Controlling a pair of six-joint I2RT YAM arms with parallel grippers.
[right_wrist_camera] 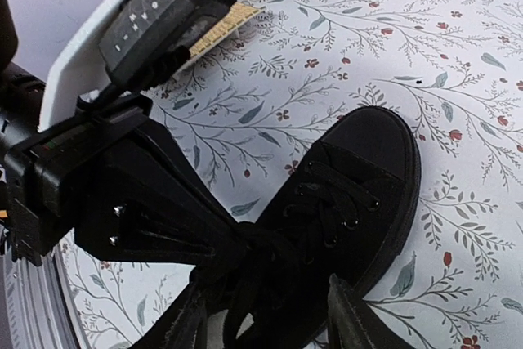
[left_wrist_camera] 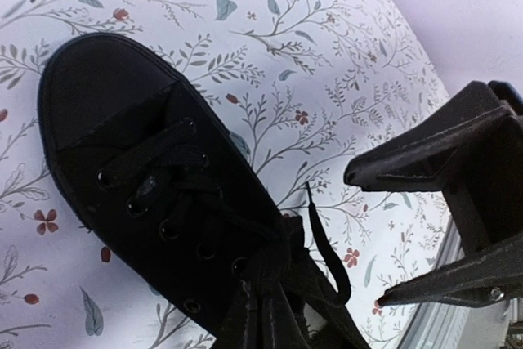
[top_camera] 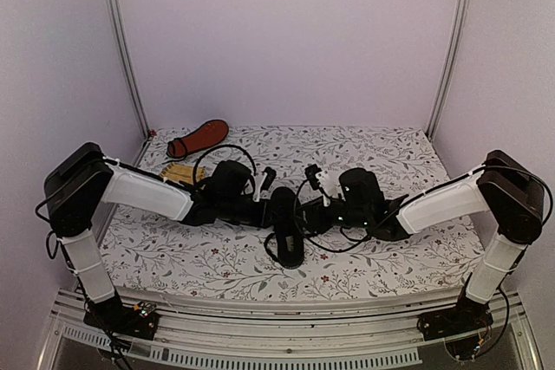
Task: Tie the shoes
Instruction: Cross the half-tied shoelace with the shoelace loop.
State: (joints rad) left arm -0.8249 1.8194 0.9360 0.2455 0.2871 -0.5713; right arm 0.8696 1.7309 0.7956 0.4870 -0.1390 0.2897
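One black canvas shoe lies at mid-table, toe toward the back wall; it also shows in the left wrist view and the right wrist view. Its thin black laces are loose, one end curling over the cloth. My left gripper is shut on the bunched laces at the shoe's throat. My right gripper is open, its fingers straddling the shoe's opening, touching nothing that I can see. The second shoe lies at the back left, its reddish-orange sole showing.
A yellow slatted mat lies behind my left arm, near the second shoe. A floral cloth covers the table. Walls close the back and both sides. Cables loop round both wrists.
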